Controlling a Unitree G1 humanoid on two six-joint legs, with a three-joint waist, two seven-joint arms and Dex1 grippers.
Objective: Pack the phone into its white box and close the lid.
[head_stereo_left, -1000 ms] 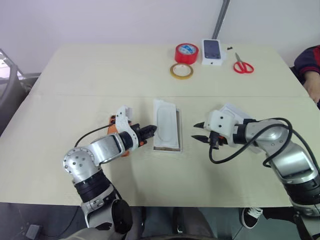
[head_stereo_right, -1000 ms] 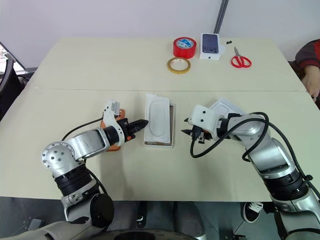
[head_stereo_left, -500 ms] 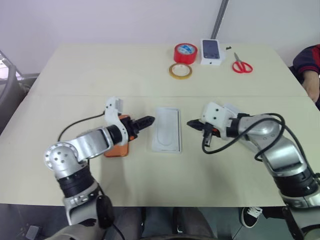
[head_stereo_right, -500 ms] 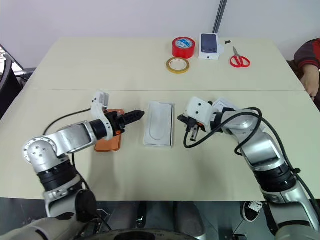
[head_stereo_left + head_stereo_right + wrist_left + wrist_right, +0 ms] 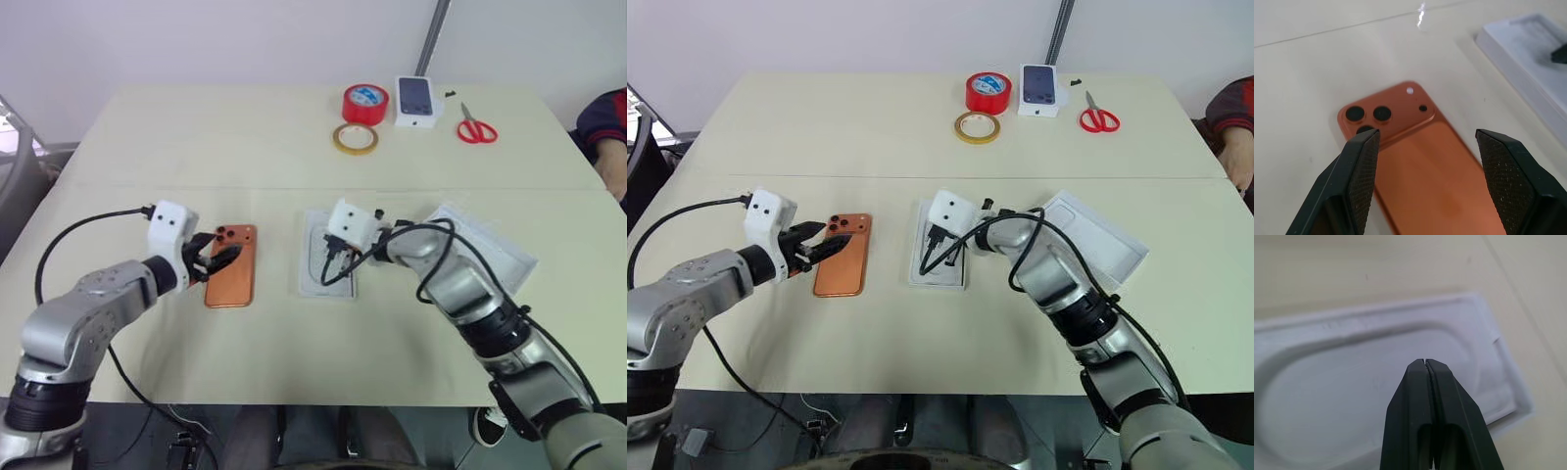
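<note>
The copper-orange phone [image 5: 232, 281] lies face down on the table, camera block at its far end. My left gripper [image 5: 221, 258] hovers open over that camera end; in the left wrist view its fingers [image 5: 1359, 166] straddle the phone [image 5: 1425, 166] without touching it. To the phone's right sits the white box [image 5: 327, 291] with a white insert [image 5: 1352, 396] with an oval recess lying flat in it. My right gripper [image 5: 327, 260] is shut, its tip [image 5: 1425, 363] just above the insert, holding nothing. The lid [image 5: 493, 257] lies further right, partly behind my right arm.
At the table's far side stand a red tape roll [image 5: 365, 104], a yellow tape ring [image 5: 355, 139], a small white box printed with a phone [image 5: 416, 101] and red scissors [image 5: 477, 128]. A person's sleeve [image 5: 605, 122] shows at the right edge.
The insert, tilted up a second ago, now lies flat in the box. My left gripper opened and drew back left over the phone. My right gripper shut and moved left over the insert.
</note>
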